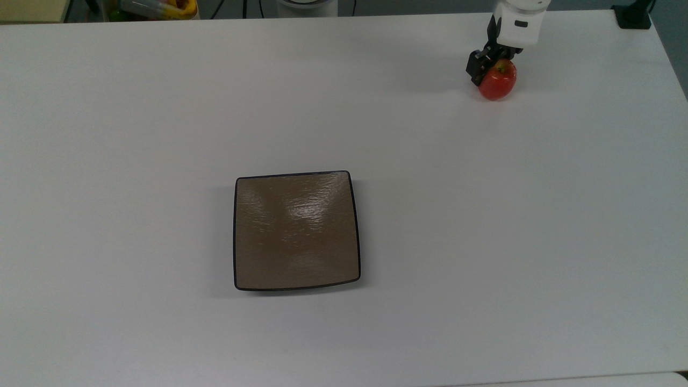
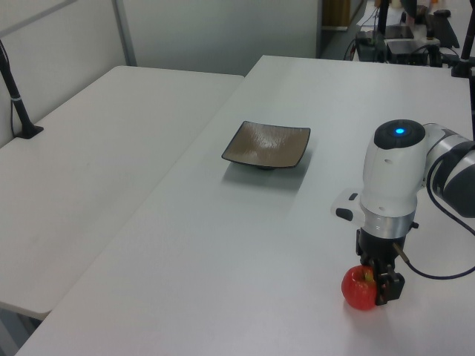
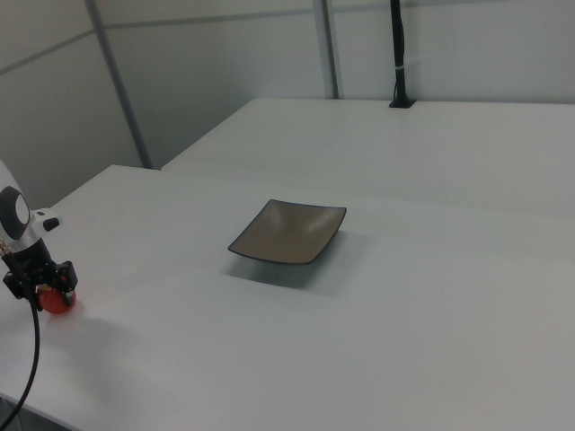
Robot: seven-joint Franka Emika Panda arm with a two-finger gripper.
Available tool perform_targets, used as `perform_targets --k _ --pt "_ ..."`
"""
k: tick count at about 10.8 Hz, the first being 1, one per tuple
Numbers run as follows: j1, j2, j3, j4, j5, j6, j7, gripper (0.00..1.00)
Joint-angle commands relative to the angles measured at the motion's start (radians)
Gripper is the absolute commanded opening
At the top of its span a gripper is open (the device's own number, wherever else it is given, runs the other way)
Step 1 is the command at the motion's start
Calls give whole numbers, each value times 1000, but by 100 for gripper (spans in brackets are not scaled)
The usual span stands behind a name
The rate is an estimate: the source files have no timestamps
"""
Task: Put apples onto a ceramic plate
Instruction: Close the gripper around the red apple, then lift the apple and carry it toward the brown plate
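Note:
A small red apple [image 1: 498, 81] rests on the white table near the top view's upper right corner. My gripper [image 1: 492, 72] is lowered over it, one dark finger [image 1: 475, 66] pressed against its left side in the top view, and it is shut on the apple. In the left view the apple [image 2: 358, 288] sits at the near right, under the gripper [image 2: 375, 285]. The square brown ceramic plate [image 1: 296, 231] lies bare at the table's middle, far from the apple. In the right view the apple [image 3: 58, 302] and gripper [image 3: 40, 285] are at the far left, the plate [image 3: 287, 231] in the middle.
A black post base [image 1: 634, 16] stands at the top view's upper right corner, close to the arm. Coloured clutter [image 1: 156, 7] lies beyond the table's far left edge. A second white table [image 2: 89, 163] adjoins on the left view's left.

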Motion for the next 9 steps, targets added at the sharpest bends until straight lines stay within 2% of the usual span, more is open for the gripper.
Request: perform_targets --k 1,4,5,7,9 --pt "-2 -45 2 22 -16 -22 22 21" --pt "-55 -159 1 84 20 -145 20 21" --pt "-66 -183 -8 130 60 -210 24 21" --pt "-98 -189 -86 298 141 -425 17 21" --pt "-117 -181 -172 424 154 -548 17 23"
